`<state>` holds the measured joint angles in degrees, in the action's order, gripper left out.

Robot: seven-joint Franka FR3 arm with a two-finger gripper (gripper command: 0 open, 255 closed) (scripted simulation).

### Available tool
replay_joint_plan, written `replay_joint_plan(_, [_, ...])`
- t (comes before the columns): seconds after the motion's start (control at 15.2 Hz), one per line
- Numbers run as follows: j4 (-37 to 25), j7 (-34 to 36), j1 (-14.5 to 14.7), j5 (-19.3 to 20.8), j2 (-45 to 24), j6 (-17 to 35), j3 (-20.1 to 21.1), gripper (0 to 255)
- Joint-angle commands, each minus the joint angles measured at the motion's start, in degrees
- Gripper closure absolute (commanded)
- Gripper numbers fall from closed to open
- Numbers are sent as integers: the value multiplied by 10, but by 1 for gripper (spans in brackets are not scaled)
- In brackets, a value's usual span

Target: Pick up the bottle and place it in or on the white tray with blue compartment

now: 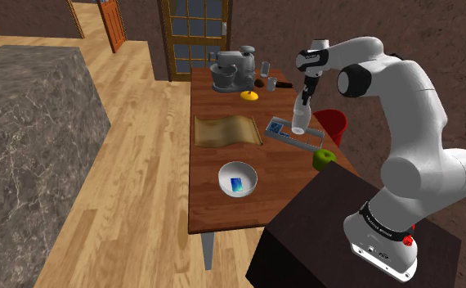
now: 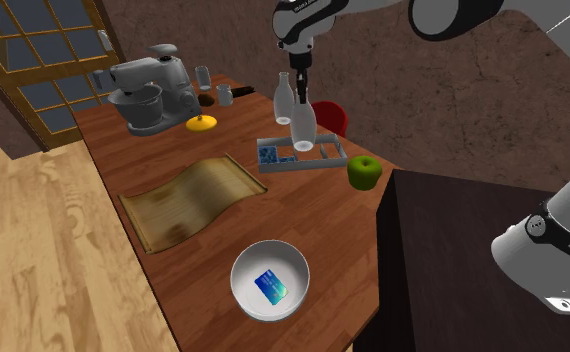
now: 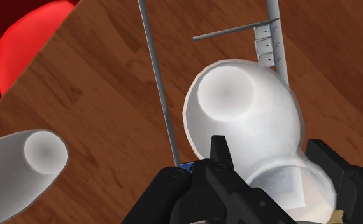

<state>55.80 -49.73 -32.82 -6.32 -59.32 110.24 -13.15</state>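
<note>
Table (image 1: 223,209): long wooden top down the middle of the shoulder view, with the dark stand (image 1: 321,237) at lower right.

Arm (image 1: 403,90): rises from the stand, arches across the upper right of that frame and folds down. The last link hangs nearly vertical, so the hand points straight down at the table's far right part.

Tray (image 2: 308,165): shallow, grey-rimmed, with a blue compartment at its left end. It sits in the upper middle of the second exterior view, with a green apple (image 2: 365,172) just to its right.

Bottle (image 2: 303,128): pale, upright, directly above the tray's middle section. Its base is level with the rim. I cannot tell whether it touches the tray floor or hangs just clear. A second bottle (image 2: 284,98) stands just behind it, off the tray.

Gripper (image 3: 269,145): the black fingers (image 3: 220,156) pinch the bottle's upper body from either side, with the neck opening facing the wrist camera.

Step, as judged: transport is finished and placement is in hand. The next move calls for a short straight descent until the base is seated, keeping the bottle vertical. Then part the fingers and rise cleanly, without clipping the neighbouring bottle or the tray's dividers.
</note>
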Motion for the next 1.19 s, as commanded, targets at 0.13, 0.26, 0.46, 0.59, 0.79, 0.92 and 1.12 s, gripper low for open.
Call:
replay_joint_plan(0.13, [0,0,-1,0,-4,-2,0,0])
replay_joint_plan(0.26, [0,0,0,0,-3,-2,0,0])
replay_joint_plan(0.46, [-14,1,1,2,9,-28,-1,0])
replay_joint_plan(0.59, [-37,3,0,3,16,-58,-2,0])
replay_joint_plan(0.79, [-37,3,0,3,16,-58,-2,0])
replay_joint_plan(0.92, [-37,3,0,3,16,-58,-2,0])
replay_joint_plan(1.12, [-37,3,0,3,16,-58,-2,0])
